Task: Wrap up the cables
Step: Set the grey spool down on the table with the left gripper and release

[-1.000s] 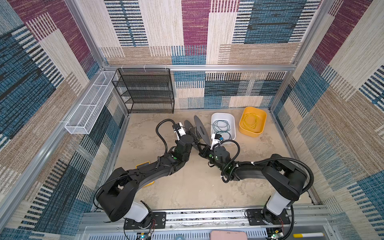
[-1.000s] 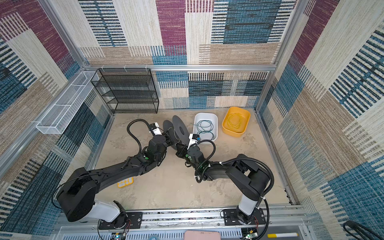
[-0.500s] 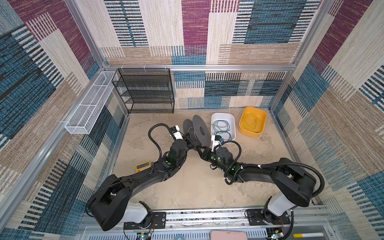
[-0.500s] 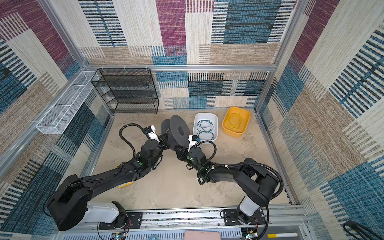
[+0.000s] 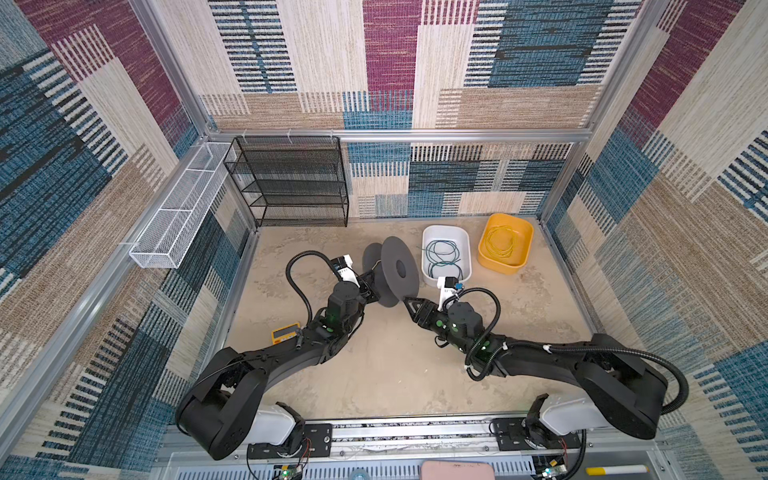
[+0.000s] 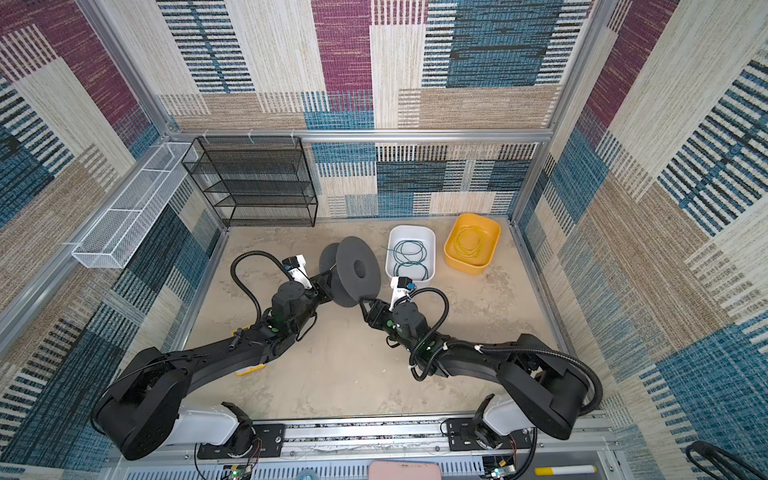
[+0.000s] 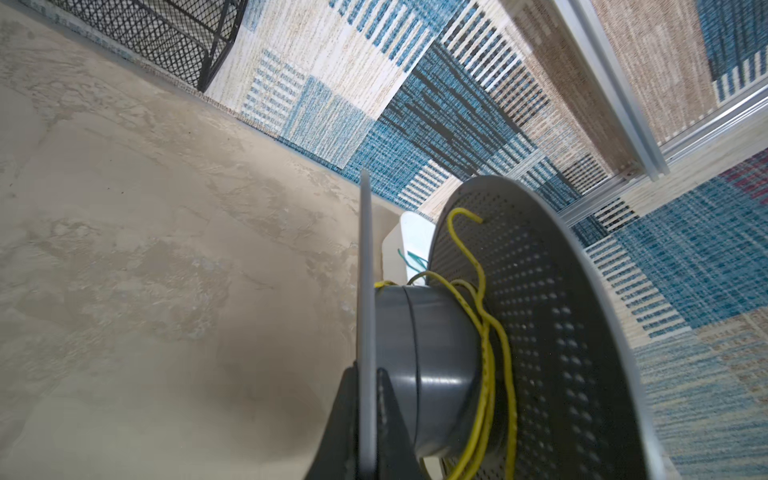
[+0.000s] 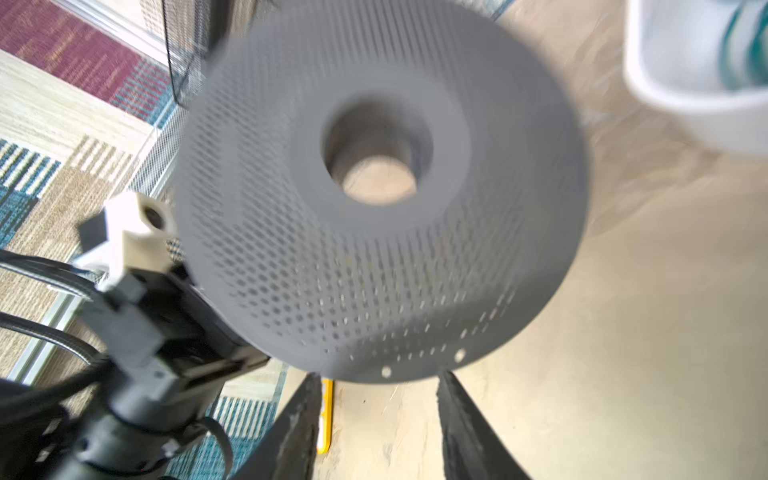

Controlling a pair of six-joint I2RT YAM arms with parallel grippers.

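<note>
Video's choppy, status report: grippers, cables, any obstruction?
Left gripper shut on spool flange. Right gripper open, beside the other flange. Yellow cable loose on hub, green cable in white bin. Nothing blocking.

black mesh shelf point(image 5: 291, 183), white wire basket point(image 5: 183, 203), perhaps a yellow meter point(image 5: 285, 334)

Spool point(image 5: 395, 270) left of tub point(image 5: 446, 228) (cable point(image 5: 441, 254) inside)

Light bright, even, diffuse, from overhead; no hard glare. Soft grey shadow under spool point(image 7: 436, 353) on floor point(image 7: 124, 249). Both top views sharp, with wide-angle bowing of frame posts point(image 5: 168, 66) toward edges. Left wrist view crisp: yellow cable point(image 7: 490, 374) clear, small sheen on spool hub. Right wrist view motion-blurred, spool holes smeared, white bin point(image 8: 681, 99) out of focus.
</note>
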